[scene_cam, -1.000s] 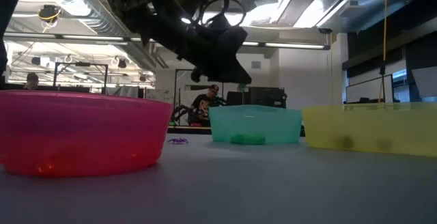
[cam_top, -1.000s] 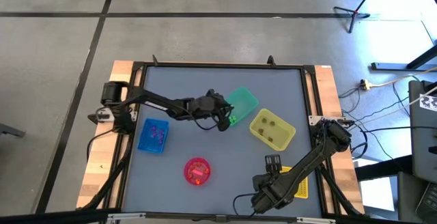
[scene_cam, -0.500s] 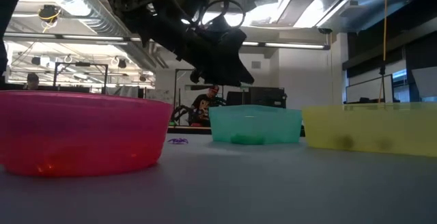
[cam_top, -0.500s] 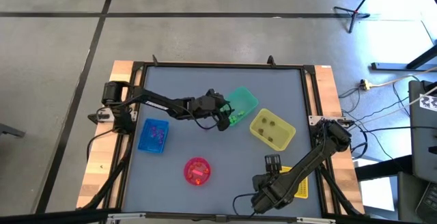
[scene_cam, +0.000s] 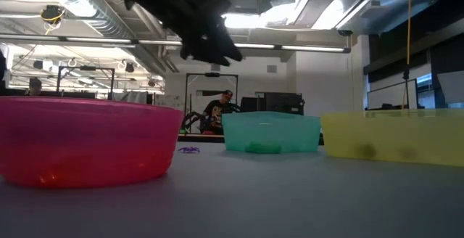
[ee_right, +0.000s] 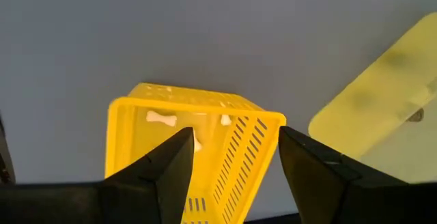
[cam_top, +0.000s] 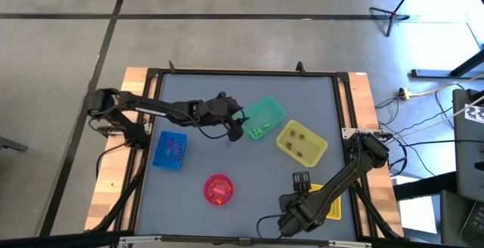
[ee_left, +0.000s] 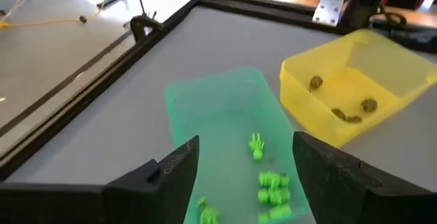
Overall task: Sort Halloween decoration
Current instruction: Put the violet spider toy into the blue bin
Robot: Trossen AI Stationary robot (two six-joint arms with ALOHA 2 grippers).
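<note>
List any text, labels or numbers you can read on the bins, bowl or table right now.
None readable. The green bin, yellow bin, blue bin, slotted yellow basket and pink bowl carry no visible lettering.
A black-and-white patterned tag at the high view's right edge: too small to read.

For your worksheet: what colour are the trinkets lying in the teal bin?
Bright green trinkets, clearest in the left wrist view.
</note>
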